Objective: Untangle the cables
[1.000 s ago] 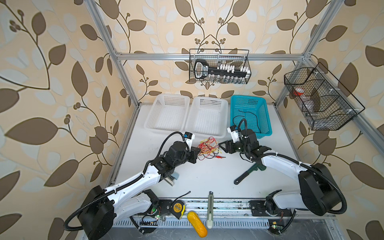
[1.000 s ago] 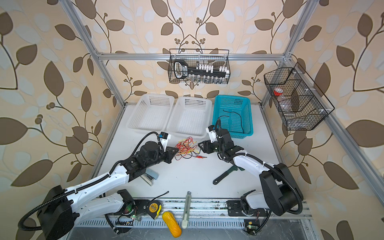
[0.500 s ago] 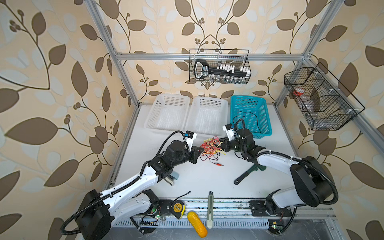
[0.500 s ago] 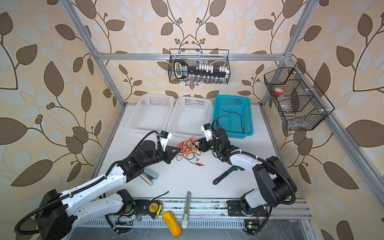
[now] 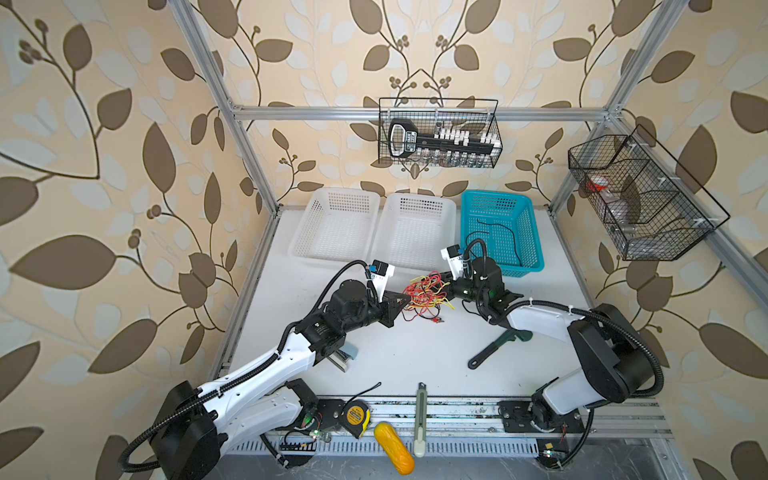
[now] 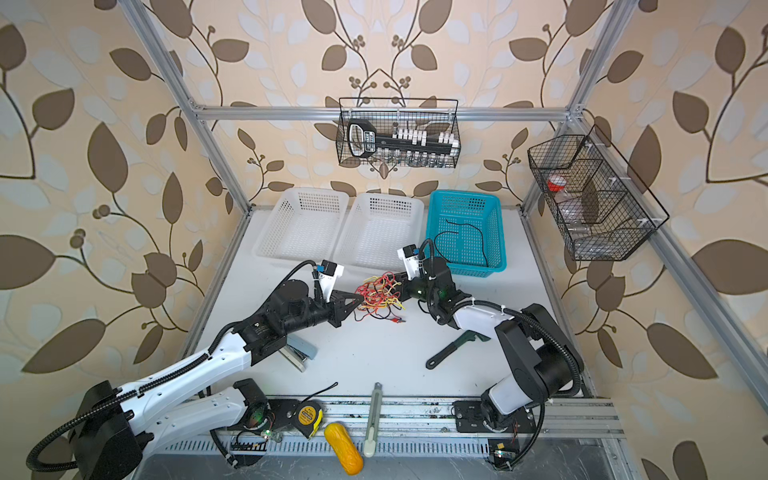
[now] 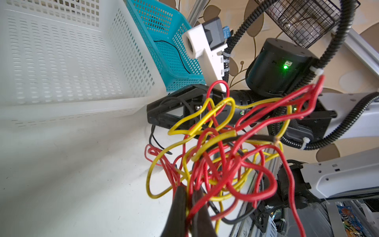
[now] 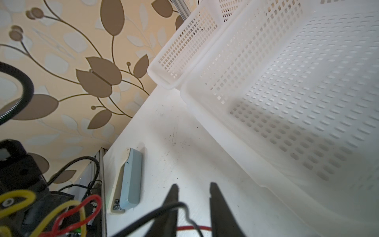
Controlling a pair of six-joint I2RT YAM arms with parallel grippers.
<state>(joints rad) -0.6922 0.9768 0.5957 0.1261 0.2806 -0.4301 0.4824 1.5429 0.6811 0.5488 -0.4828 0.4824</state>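
Directions read on the top view's dial, 12 o'clock being the back wall.

**Enclosure.** Wallpaper (image 5: 104,166) with brown leaves covers the walls behind an aluminium frame (image 5: 415,113). One wire rack (image 5: 384,124) hangs at 12 o'clock and a second rack (image 5: 665,232) at 2 o'clock.

**Surface.** The table (image 5: 395,353) is white and faintly scuffed.
- Two white baskets (image 5: 336,232) (image 5: 415,237) stand side by side at 11 to 12 o'clock.
- A teal basket (image 5: 530,237) at 1 o'clock holds one black cable (image 5: 505,232).
- A stapler (image 5: 343,359) lies at 8 o'clock and a wrench (image 5: 494,347) at 4 o'clock.
- A tape measure (image 5: 357,415), a yellow object (image 5: 395,442) and a utility knife (image 5: 420,415) lie along the 6 o'clock edge.

**Cables.** The cables (image 5: 426,293) (image 6: 378,293) form a red, yellow and black tangle just past table centre toward 12 o'clock, between the two grippers. A red clip (image 5: 436,320) lies on the table on the bundle's 6 o'clock side.

**Left gripper.** The left gripper (image 5: 405,297) (image 7: 188,190) meets the tangle from 9 o'clock. Its jaws are pressed together, pinching red strands.

**Right gripper.** The right gripper (image 5: 446,286) (image 8: 192,188) meets the tangle from 3 o'clock. In the right wrist view its jaws stand apart, and a black strand and a red strand cross the gap.
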